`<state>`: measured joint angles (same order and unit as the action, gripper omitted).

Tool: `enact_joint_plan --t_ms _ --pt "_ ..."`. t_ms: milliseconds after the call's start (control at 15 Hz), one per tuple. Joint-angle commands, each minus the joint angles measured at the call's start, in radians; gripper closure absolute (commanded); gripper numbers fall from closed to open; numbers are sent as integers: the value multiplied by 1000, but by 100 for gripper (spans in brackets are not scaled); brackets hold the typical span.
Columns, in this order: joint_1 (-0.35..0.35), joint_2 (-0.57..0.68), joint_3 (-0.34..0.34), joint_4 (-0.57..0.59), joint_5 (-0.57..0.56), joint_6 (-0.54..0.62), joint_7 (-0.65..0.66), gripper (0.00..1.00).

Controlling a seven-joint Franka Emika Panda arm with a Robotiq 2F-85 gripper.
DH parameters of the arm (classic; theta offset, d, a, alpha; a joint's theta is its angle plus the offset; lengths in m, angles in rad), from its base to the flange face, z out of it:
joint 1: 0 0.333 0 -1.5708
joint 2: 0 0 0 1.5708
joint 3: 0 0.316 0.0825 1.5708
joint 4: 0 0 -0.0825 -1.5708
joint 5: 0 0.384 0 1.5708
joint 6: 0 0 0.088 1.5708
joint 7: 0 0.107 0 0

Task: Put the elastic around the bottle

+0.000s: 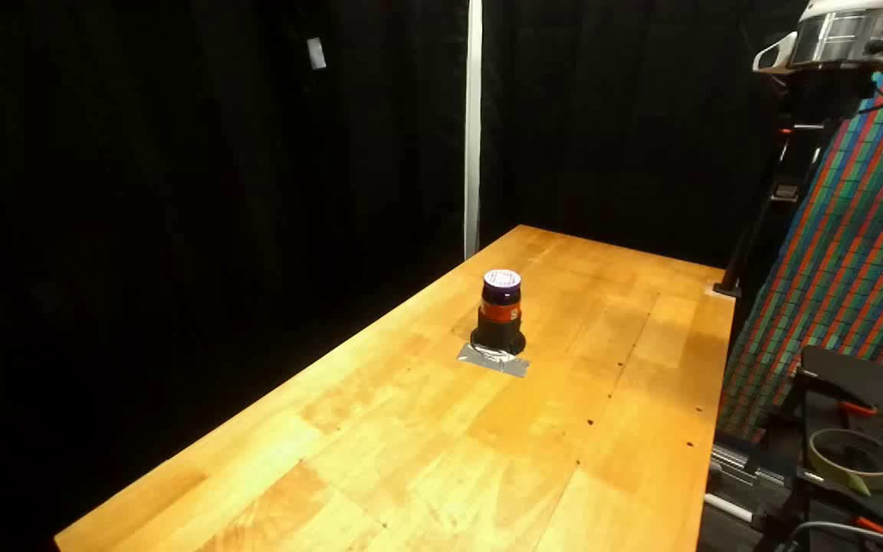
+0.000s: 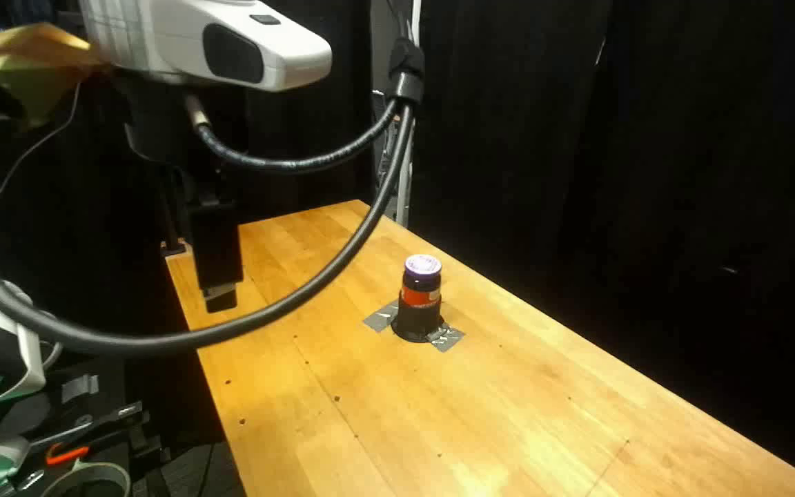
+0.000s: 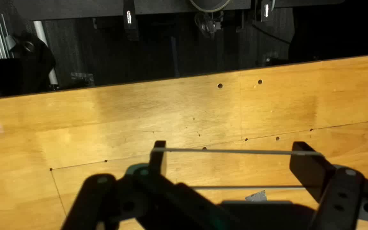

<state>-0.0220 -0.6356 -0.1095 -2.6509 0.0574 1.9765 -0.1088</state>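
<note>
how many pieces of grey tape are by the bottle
2 visible, in an exterior view: left piece at the left of the bottle, right piece at its near right side. More could be hidden behind the bottle.

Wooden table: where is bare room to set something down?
In an exterior view, the table is bare from the grey tape to the picture's bottom, and between its far end and the bottle. Crowded: its taped base and the pole foot.

Wooden table (image 2: 384,414): bottle (image 2: 421,297) upright; grey tape strips (image 2: 381,317) at dark flared base (image 2: 417,322); scattered holes (image 3: 220,86).
</note>
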Motion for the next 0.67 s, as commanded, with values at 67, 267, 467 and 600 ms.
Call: enact_joint_plan --t_ms 67,267,467,600 --pt "-7 0 6 4 4 -2 -4 0" --pt "-7 -2 6 4 4 -2 -4 0" --pt "8 5 36 23 1 1 18 0" --pt "45 67 96 94 6 -40 53 0"
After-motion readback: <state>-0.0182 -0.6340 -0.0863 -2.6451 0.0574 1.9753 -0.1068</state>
